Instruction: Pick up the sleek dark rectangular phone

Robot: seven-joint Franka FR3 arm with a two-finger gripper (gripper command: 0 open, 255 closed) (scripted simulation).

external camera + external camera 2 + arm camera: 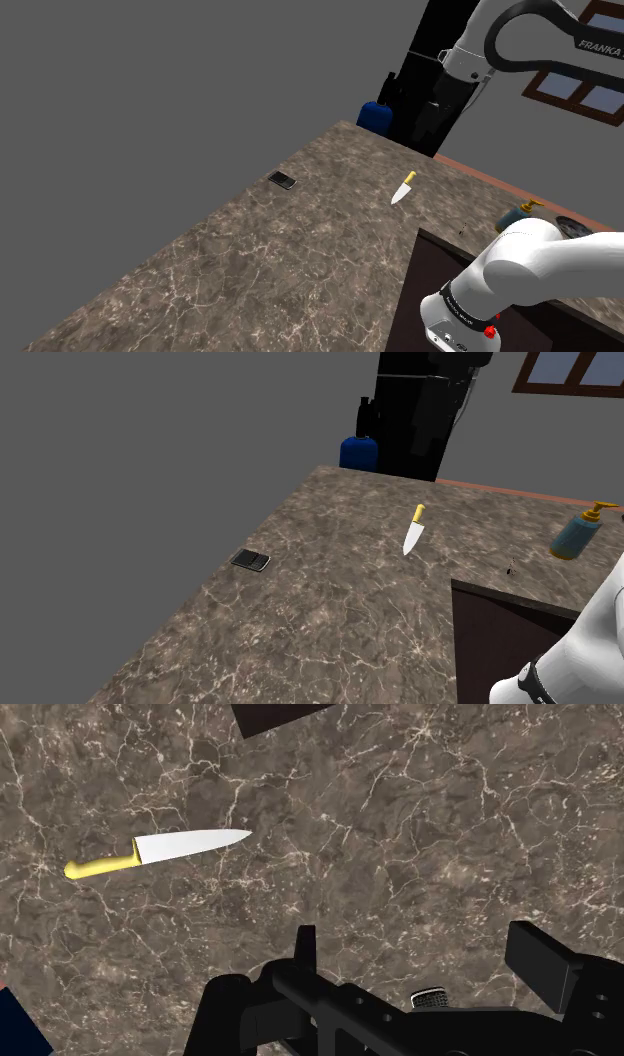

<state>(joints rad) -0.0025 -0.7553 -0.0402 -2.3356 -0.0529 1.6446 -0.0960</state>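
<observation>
Dark phone [250, 560] near countertop [330, 622] edge, knife [414, 532] (yellow handle) well apart

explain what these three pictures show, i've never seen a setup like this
It is a white robot arm beside a brown stone-patterned counter. Two pictures come from cameras looking down over the counter; the third comes from a camera on the arm's hand, looking past its black claw. On the counter are a small dark phone near one edge, a yellow-handled knife and a pump bottle. The claw is open and holds nothing; it hangs above the counter, with the knife in its camera's sight.
</observation>
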